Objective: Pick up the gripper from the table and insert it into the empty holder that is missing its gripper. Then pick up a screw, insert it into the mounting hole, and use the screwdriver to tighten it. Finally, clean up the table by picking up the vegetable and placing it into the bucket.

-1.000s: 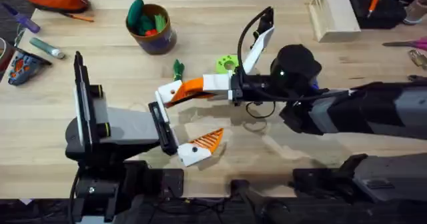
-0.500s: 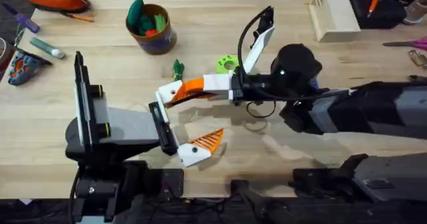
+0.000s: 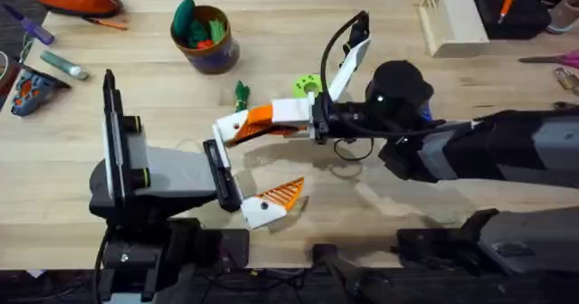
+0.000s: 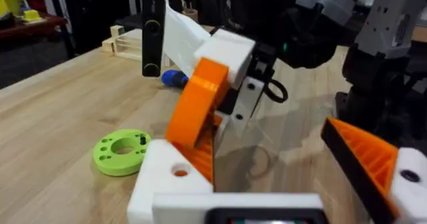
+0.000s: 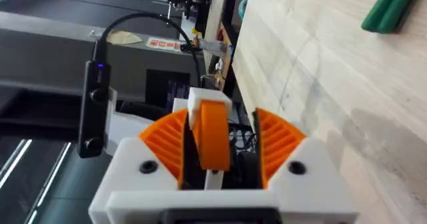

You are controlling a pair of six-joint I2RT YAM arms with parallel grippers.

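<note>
Bucket (image 3: 205,40) far left on the worktop (image 3: 380,78), toys inside it. Vegetable (image 3: 242,93) lies right of and nearer than the bucket; disc (image 3: 308,86) just right of the vegetable. Right tool (image 3: 237,125) sits mid-worktop, just near of the vegetable. Left tool (image 3: 258,200) is nearer, close to the near edge. Wooden box (image 3: 448,19) far right.

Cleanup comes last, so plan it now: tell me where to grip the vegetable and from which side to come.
Grip the vegetable across its slim middle, coming straight down. It lies flat on the table, a narrow bundle with bare wood along both long sides, so fingers can likely straddle it there.
</note>
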